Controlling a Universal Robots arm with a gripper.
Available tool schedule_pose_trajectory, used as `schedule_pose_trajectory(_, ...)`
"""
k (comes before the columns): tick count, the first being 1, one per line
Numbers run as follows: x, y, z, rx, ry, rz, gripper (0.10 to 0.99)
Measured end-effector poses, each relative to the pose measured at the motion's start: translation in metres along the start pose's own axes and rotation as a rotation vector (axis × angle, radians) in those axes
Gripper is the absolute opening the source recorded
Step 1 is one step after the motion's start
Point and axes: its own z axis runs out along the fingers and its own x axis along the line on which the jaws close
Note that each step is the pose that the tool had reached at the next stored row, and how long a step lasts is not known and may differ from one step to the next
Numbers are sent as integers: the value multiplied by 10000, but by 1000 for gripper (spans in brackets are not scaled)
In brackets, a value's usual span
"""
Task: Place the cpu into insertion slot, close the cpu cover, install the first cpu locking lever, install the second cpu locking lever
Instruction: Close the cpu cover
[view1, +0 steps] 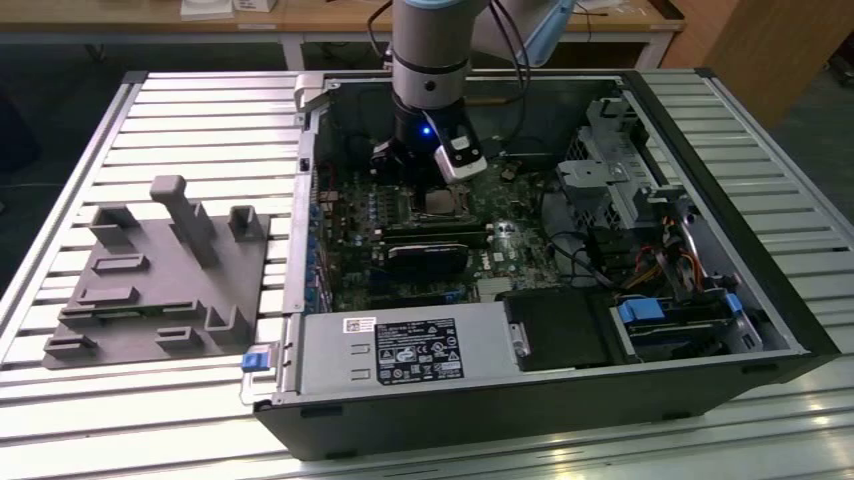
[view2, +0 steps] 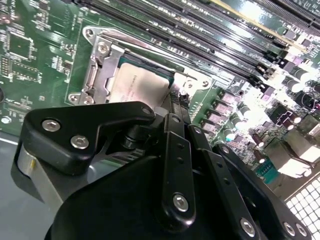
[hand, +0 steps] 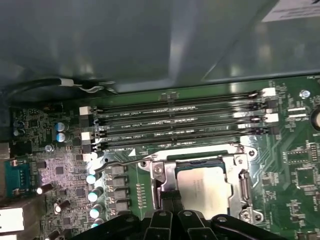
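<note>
The cpu (hand: 202, 186) sits in its socket on the motherboard (hand: 292, 150), cpu cover (hand: 239, 167) around it, memory slots (hand: 175, 122) just beside, gripper (hand: 169, 200) at the cpu's edge.

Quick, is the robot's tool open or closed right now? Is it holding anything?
The black tool: closed, holding nothing I can see, its tip down at the thin silvery metal cpu cover frame.

Grey arm (view1: 430, 75), black end effector (hand: 169, 200), silver screws (view2: 80, 142)

The small, flat, square silvery-beige chip (hand: 202, 184) lies flat in its slot on the green board. The thin shiny metal frame plate (hand: 243, 186) lies around it, and the chip shows through its window.
</note>
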Motion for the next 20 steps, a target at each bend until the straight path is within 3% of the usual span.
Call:
schedule_pose_trajectory(9,17,-6,62,-63,12,-14,106)
schedule_pose_trajectory(20,17,-3,30,-70,8,-14,106)
